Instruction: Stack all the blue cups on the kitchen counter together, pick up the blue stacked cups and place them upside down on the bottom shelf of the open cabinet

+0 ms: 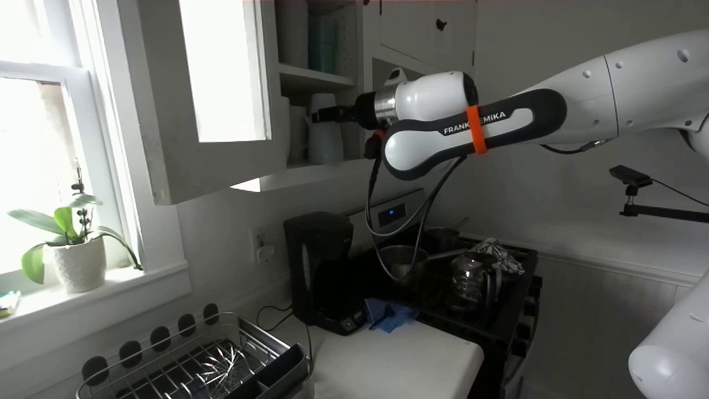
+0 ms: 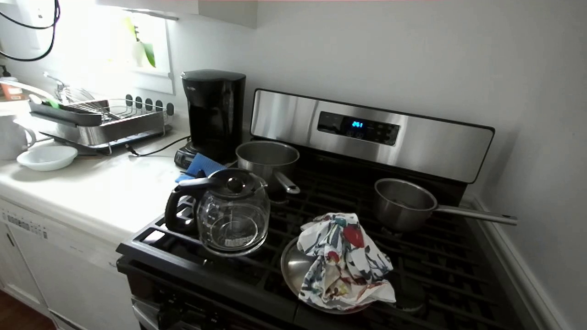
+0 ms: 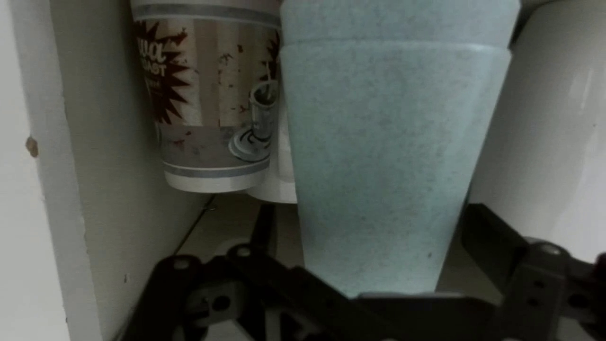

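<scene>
The blue stacked cups [image 3: 388, 137] fill the middle of the wrist view, a rim line showing where one nests in another. In an exterior view the column [image 1: 325, 143] stands on the bottom shelf [image 1: 302, 173] of the open cabinet [image 1: 359, 50], wider end down. My gripper [image 3: 369, 210] is open and reaches level into the cabinet, its fingers on both sides of the narrow end. A gap shows at the left finger [image 3: 265, 227]; the right finger [image 3: 490, 241] is close to the cup wall, contact unclear. The kitchen counter [image 2: 91, 192] lies below.
A printed cup [image 3: 208, 99] and a white vessel [image 3: 544, 137] flank the stack, near the cabinet side wall [image 3: 109, 189]. The higher shelf [image 1: 316, 76] holds teal ware [image 1: 323, 44]. The cabinet door [image 1: 158, 111] hangs open. Below are a coffee maker [image 1: 318, 271] and dish rack [image 1: 183, 366].
</scene>
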`<state>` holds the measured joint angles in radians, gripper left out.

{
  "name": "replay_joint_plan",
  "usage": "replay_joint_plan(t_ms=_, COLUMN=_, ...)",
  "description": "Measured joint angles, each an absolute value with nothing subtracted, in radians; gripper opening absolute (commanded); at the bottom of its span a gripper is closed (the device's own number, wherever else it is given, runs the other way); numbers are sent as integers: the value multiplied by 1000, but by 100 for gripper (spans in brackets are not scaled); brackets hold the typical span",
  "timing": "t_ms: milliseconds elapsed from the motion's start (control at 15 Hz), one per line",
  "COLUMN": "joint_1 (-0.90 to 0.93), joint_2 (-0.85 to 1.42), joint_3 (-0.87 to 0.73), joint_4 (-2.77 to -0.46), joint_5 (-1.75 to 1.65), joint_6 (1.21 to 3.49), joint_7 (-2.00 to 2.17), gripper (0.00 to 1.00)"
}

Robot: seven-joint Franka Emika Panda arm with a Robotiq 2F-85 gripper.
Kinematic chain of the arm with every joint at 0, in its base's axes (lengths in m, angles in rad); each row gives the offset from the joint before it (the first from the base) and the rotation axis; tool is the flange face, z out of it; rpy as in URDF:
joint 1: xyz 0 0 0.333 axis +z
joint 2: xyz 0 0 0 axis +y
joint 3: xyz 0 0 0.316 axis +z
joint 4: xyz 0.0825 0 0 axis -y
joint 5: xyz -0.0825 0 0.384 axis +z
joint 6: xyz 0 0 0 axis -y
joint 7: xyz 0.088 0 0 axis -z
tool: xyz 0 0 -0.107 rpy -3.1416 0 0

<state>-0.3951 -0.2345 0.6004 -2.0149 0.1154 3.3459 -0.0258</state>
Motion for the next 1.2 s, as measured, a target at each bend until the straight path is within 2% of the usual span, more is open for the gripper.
replay_joint_plan(t_ms=1200, joint_1=-396, joint_2=-391, joint_3=552, joint_4=-2096, joint_5=125, joint_6=3228, joint_7=-19, gripper=100)
